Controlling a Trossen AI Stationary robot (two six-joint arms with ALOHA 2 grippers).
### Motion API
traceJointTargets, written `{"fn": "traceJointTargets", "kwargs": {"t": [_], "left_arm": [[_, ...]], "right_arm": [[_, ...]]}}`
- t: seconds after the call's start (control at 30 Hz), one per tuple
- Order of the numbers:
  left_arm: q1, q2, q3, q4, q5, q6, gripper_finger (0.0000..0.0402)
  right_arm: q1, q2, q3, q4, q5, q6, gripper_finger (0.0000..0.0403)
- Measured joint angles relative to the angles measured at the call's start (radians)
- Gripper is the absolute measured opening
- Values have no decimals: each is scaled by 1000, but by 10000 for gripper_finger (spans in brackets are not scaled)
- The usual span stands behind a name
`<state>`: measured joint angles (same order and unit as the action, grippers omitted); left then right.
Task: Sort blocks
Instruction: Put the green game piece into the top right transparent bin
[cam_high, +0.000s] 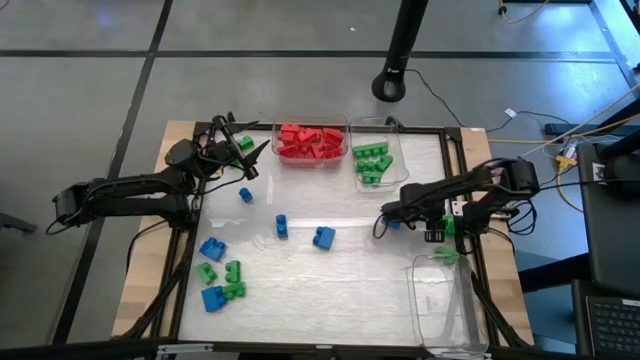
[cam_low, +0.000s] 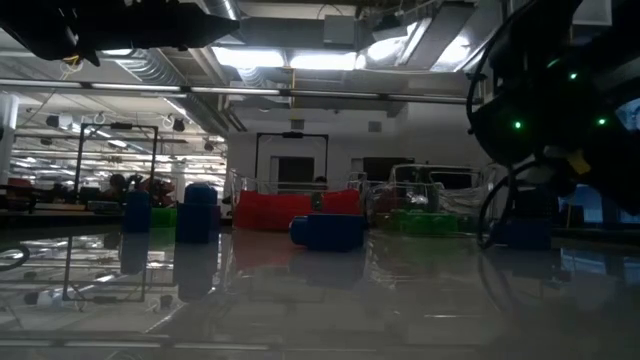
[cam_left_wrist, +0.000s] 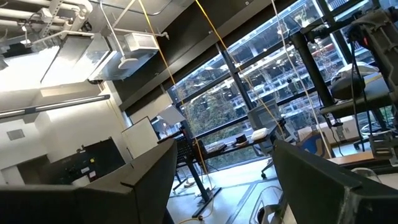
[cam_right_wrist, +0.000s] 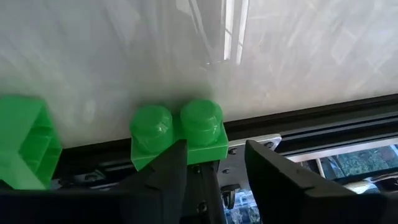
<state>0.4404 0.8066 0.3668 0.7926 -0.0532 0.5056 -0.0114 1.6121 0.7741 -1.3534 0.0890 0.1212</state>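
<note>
Blocks in red, green and blue lie about the white table. A two-stud green block (cam_right_wrist: 177, 127) sits on the table against the black right-hand rail (cam_right_wrist: 298, 118), with another green block (cam_right_wrist: 22, 140) beside it. My right gripper (cam_right_wrist: 214, 149) points down at the two-stud block by the table's right edge (cam_high: 440, 228), fingers apart. One fingertip stands in front of the block's lower edge. My left gripper (cam_high: 258, 150) hangs over the far left, tipped upward, open and with nothing between its fingers (cam_left_wrist: 143, 186). My right gripper comes slanting down from over the table, back toward the right rail, at the two-stud green block's near edge (cam_right_wrist: 199, 152). One fingertip (cam_right_wrist: 174, 162) overlaps that edge. I cannot tell whether it touches the block. The block lies on its side, studs facing in over the table.
At the far edge one clear bin (cam_high: 310, 142) holds red blocks and another (cam_high: 375, 160) holds green ones. A clear bin (cam_high: 445, 300) stands near right. Loose blue blocks (cam_high: 323, 236) lie mid-table; blue and green ones (cam_high: 220, 275) lie near left. One blue block (cam_high: 393, 222) lies under the right arm.
</note>
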Motion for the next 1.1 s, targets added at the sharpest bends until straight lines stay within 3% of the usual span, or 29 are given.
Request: {"fn": "traceJointTargets", "kwargs": {"t": [0.6, 0.8, 1.1], "left_arm": [[0, 0, 0, 0, 0, 0, 253], [0, 0, 0, 1, 0, 0, 253], [0, 0, 0, 3, 0, 0, 253]], "right_arm": [[-2, 228, -11, 43, -36, -77, 149], [-2, 240, -38, 78, -39, -93, 149], [-1, 241, -44, 82, -33, -98, 88]]}}
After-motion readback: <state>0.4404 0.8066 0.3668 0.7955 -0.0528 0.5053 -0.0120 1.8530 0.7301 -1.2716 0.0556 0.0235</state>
